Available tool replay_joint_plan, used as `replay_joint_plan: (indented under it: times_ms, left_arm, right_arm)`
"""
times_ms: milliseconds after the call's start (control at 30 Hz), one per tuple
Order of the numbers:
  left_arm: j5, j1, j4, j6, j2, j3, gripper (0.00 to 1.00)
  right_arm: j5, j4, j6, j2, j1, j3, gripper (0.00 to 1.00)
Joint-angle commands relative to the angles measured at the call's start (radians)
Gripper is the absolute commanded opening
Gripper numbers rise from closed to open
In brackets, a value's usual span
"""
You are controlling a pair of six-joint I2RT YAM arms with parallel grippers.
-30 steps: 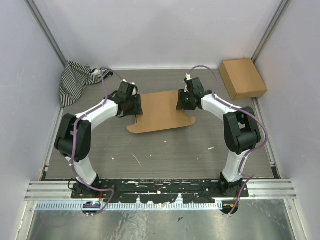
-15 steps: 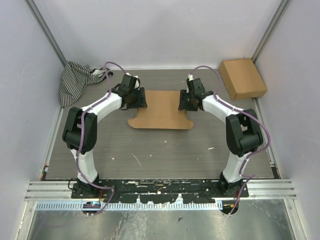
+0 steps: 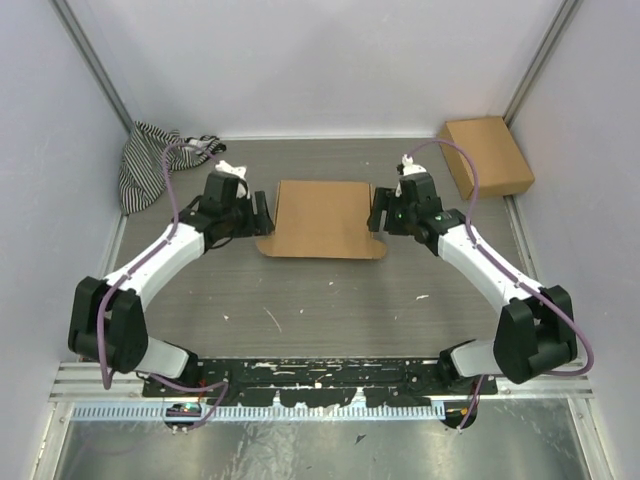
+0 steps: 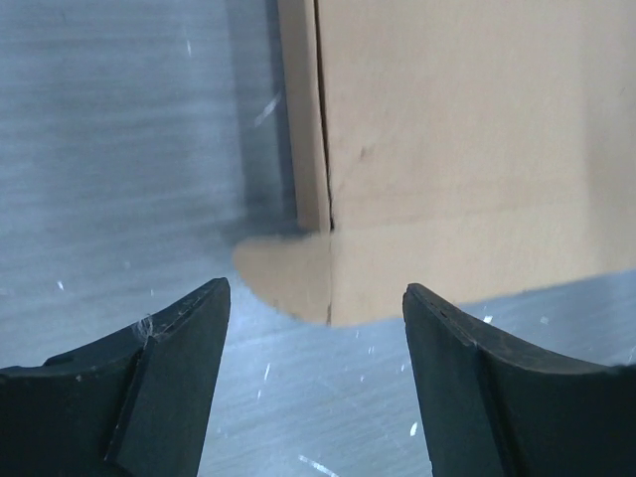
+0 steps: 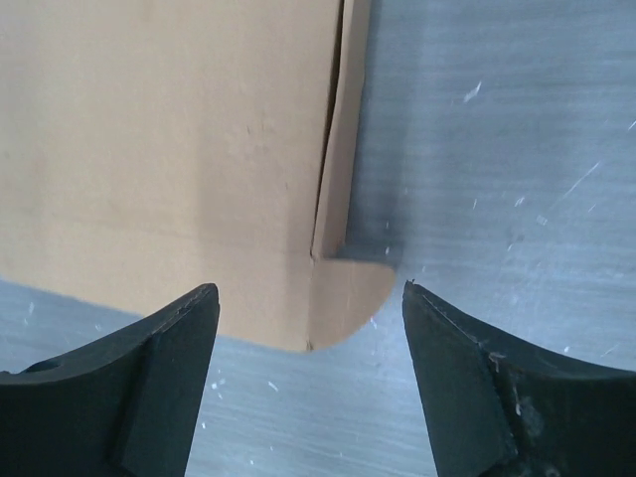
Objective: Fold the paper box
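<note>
The paper box (image 3: 321,218) lies in the middle of the table as a brown cardboard rectangle, its near flap with rounded corners spread flat toward the arms. My left gripper (image 3: 257,212) stands open just off the box's left side, nothing between its fingers. The left wrist view shows the box's rounded left flap corner (image 4: 288,280) beyond the open left gripper (image 4: 316,303). My right gripper (image 3: 377,212) is open just off the box's right side. In the right wrist view the rounded right flap corner (image 5: 353,298) lies ahead of the empty right gripper (image 5: 310,303).
A smaller closed brown cardboard box (image 3: 484,155) sits at the back right corner. A striped cloth (image 3: 150,160) is bunched at the back left. White walls and metal rails enclose the grey table (image 3: 320,300).
Both grippers let go of the box's sides, opened wider and drew back outward and upward. The box settled square on the table, near flap flat.
</note>
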Motion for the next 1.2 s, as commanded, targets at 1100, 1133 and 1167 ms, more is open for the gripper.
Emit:
replay_joint_plan:
  times_ms: [1100,1133,1167]
  left_arm:
    - [0.057,-0.043,0.065,-0.015,0.097,-0.061,0.73]
    - [0.062,-0.043,0.062,-0.014,0.105,-0.056,0.73]
    - [0.071,-0.043,0.062,-0.016,0.111,-0.053,0.73]
  right_arm:
    - [-0.042,0.085,0.029,0.110,0.102,-0.099,0.70]
    - [-0.049,0.085,0.029,0.115,0.103,-0.096,0.70]
    - [-0.059,0.086,0.029,0.118,0.103,-0.095,0.69]
